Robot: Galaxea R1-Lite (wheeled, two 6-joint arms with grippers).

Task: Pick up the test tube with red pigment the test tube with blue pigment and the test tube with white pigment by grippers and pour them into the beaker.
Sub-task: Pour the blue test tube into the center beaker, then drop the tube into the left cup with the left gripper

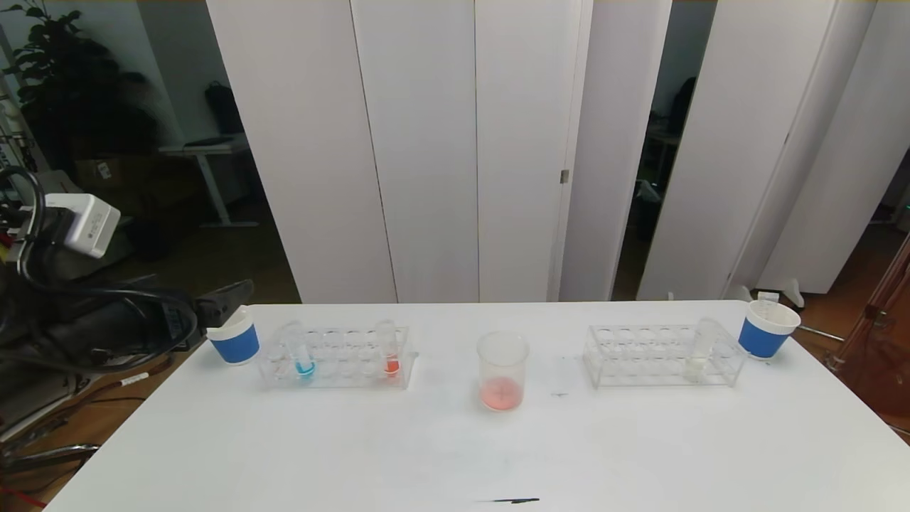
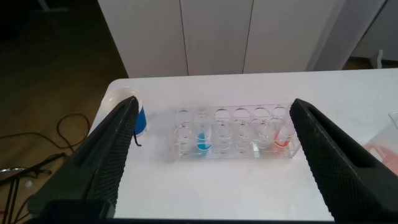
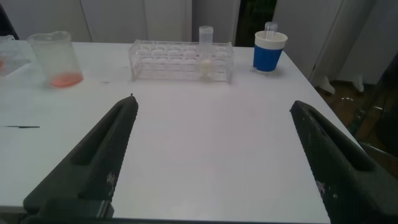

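Note:
The test tube with blue pigment (image 1: 304,359) and the test tube with red pigment (image 1: 389,352) stand upright in a clear rack (image 1: 334,359) on the left of the white table. At the centre stands the beaker (image 1: 502,370), with pinkish-red liquid at its bottom. The test tube with white pigment (image 1: 700,348) is in a second rack (image 1: 661,355) on the right. My left gripper (image 2: 213,102) hangs open and empty, short of the left rack (image 2: 233,134), beyond the table's left end. My right gripper (image 3: 213,102) is open and empty above bare table, well short of the white tube (image 3: 205,53).
A blue-and-white paper cup (image 1: 233,336) stands beside the left rack, close to my left arm (image 1: 106,320). Another cup (image 1: 766,328) with a small tube in it is at the far right corner. White screens stand behind the table. A dark mark (image 1: 515,500) lies near the front edge.

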